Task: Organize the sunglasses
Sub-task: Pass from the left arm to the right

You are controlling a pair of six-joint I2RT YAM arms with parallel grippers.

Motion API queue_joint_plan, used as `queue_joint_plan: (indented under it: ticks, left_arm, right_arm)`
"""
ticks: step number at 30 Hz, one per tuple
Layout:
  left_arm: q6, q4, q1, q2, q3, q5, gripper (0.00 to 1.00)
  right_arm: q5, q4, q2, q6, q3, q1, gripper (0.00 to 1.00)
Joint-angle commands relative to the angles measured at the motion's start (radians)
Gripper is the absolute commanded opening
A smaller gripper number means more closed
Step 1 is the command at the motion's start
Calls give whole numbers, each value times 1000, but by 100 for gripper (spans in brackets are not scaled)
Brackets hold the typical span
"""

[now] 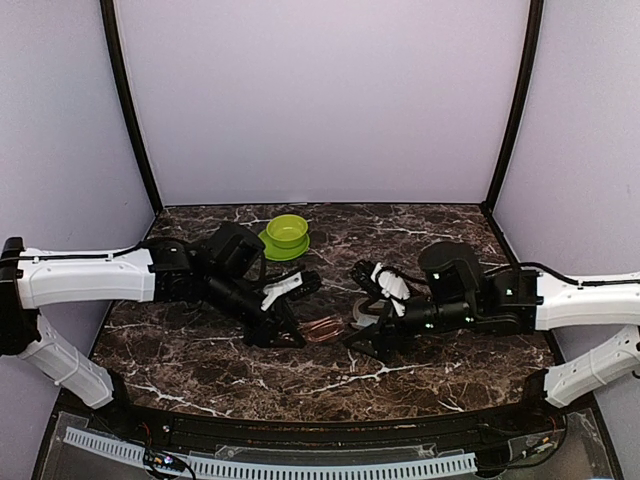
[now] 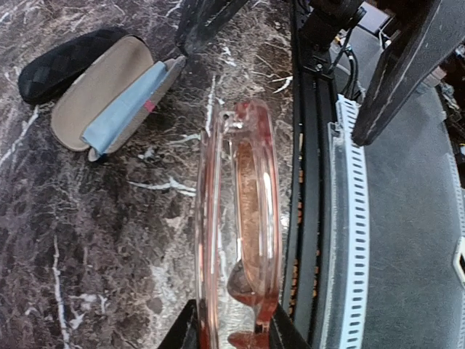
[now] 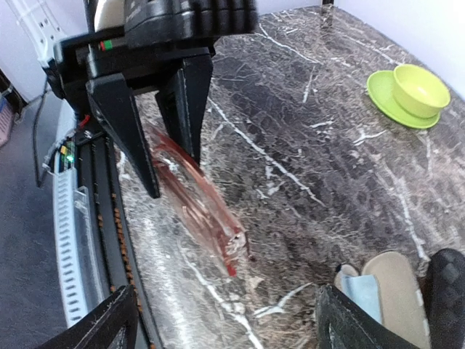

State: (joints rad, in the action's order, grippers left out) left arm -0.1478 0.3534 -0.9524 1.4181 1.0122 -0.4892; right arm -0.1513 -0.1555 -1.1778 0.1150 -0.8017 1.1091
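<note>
The reddish-brown translucent sunglasses (image 2: 243, 218) are folded and held by one end in my left gripper (image 2: 231, 331), which is shut on them. They stick out low over the marble near the front edge, as the top view (image 1: 322, 328) and right wrist view (image 3: 196, 207) show. My left gripper (image 1: 288, 325) is just left of my right gripper (image 1: 368, 315). My right gripper (image 3: 225, 320) is wide open and empty, facing the sunglasses' free end. An open case (image 2: 102, 91) with a blue cloth (image 2: 123, 105) lies beside it. The black wire-frame pair is out of view.
A green bowl on a green plate (image 1: 286, 236) stands at the back centre of the table. The case's black bumpy shell (image 2: 65, 62) lies behind its beige lining. The table's front edge and a white slotted cable duct (image 2: 349, 240) run close to the sunglasses.
</note>
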Motion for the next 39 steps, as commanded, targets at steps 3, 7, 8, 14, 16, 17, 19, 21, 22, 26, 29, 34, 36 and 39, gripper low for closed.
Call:
queue_joint_plan:
  ticks: [3,7,8,14,16,17,19,21,22,26,29,34,36,39]
  left_arm:
    - [81,88,13,30,67,-224,27]
    - [80,122,23,63,82,-308,27]
    - [78,132,25,74,85,-332,27]
    - [82,171,32,139,111,-434,26]
    - [80,180,32,155,116,-458,26]
    - [80,181,32,161,118,-459,26]
    - [78,187,32,172,125,-470,26]
    - [78,190,32,179,131,-489,26]
    - [78,191,32,184,134,-496,26]
    - [78,196,32,199,145,-523,26]
    - [76,201,32,212,152,-543,26]
    - [60,215,32,235,156,-561,25]
    - [53,226,32,248,160,-565,25]
    - [49,231,32,257,159,-575,25]
  right_arm:
    - [385,-17,-41,-241,-31,168,86]
    - [548,-49,-70,-317,-47,258,86]
    - [580,-50,-68,-327,-47,281,86]
    - [714,-84,-91,-386,-76,362,86]
    - [733,-104,-105,-408,-96,386,87]
    - [732,-113,-111,-419,-102,395,87]
    - [724,-127,-127,-435,-118,408,87]
    - [720,-148,-145,-449,-132,417,86]
    - [726,-155,-154,-455,-139,422,86]
    - [717,-181,-179,-474,-164,435,86]
    - [744,-184,-201,-489,-179,445,86]
    - [759,-181,-237,-513,-208,453,83]
    - [761,-181,-248,-523,-218,456,81]
    - [765,-192,-266,-532,-234,459,76]
